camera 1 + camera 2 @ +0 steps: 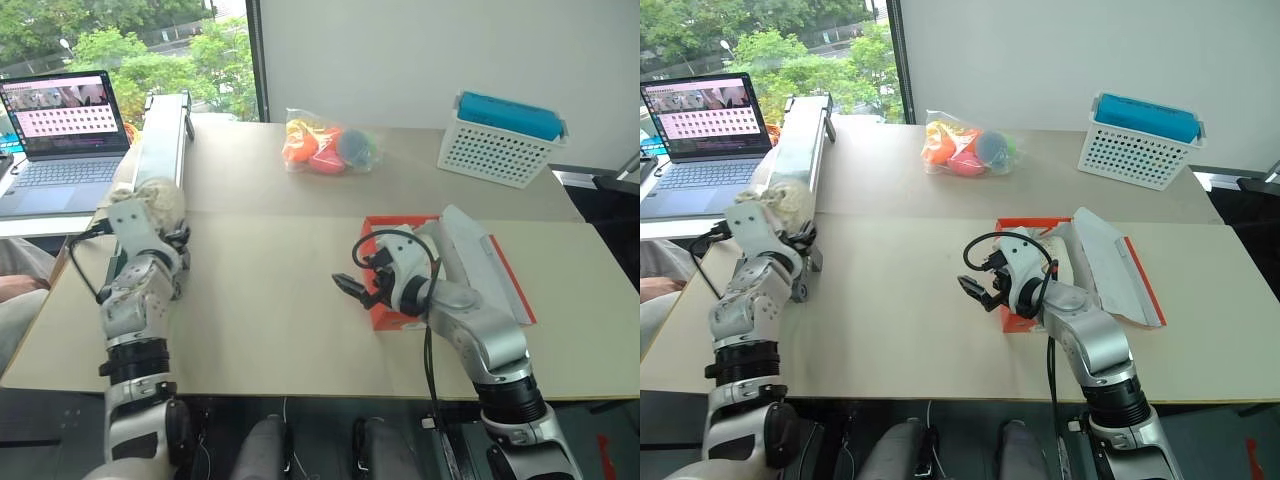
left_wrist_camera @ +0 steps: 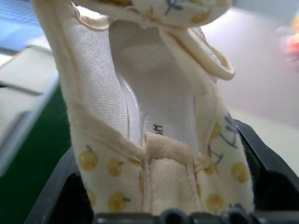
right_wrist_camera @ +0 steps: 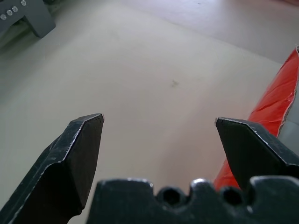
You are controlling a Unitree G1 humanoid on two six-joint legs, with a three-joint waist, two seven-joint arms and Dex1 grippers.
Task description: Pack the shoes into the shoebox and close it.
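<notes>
The left gripper [image 2: 173,205] reaches level near the desk's [image 1: 280,330] left edge, clasping a cream shoe [image 2: 154,116] whose insole print is unreadable. The right gripper [image 3: 159,140] hovers spread and empty, tilted slightly down, just beside the shoebox [image 1: 385,318] toward the desk's front right.

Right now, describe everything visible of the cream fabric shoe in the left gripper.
The small cream fabric shoe sits between the left gripper's black fingers, heel end toward the wrist camera. Its soft cloth upper is printed with small yellow fruits and blue marks; the lining looks like white mesh, and a strap loops across the opening. From the head views it is held near the table's left edge.
</notes>
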